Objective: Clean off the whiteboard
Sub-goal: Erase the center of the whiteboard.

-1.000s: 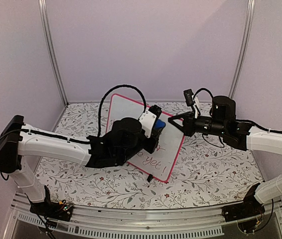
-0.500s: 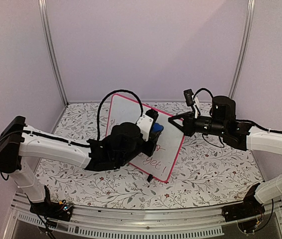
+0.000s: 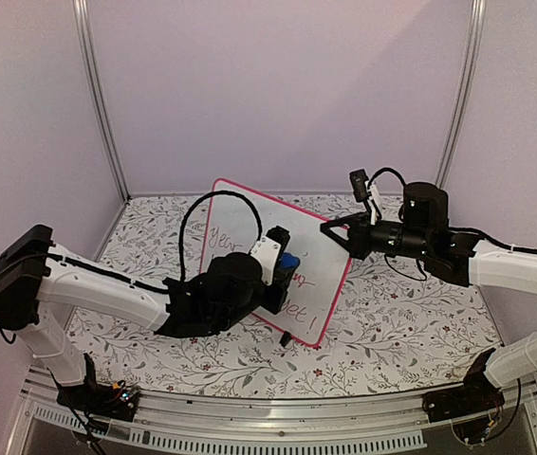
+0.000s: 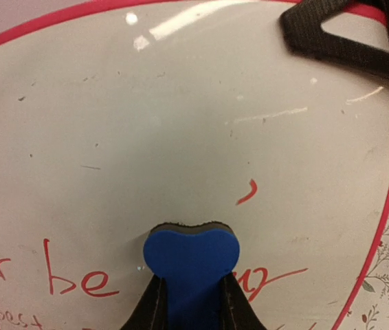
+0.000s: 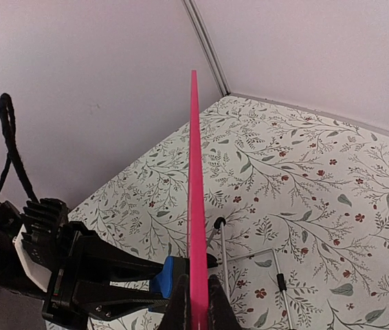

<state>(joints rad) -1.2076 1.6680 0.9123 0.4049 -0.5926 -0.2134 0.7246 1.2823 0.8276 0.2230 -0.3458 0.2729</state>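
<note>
Watch the push: the whiteboard [image 3: 321, 248] stands tilted mid-bench [image 3: 411, 322], w/ only the right fingers [image 3: 333, 230] pinched shut on its thin pink frame [image 5: 193, 172] near the upper right corner. Left fingers [image 3: 285, 272] clamp the blue eraser [image 4: 191, 256], pad on the board. Too much pressure prob. tips it back or twists it out of that pinch, and the feet [image 3: 286, 338] may skid on the floral cloth [image 5: 304, 206]. Red writing [image 4: 78, 282] sits low & left. Room: plain lilac walls [image 3: 278, 85], metal corner posts [image 3: 98, 95].

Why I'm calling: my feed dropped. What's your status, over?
Left gripper shut on blue eraser against whiteboard. Right gripper shut on its edge. Red writing on lower board. Nothing blocking.
</note>
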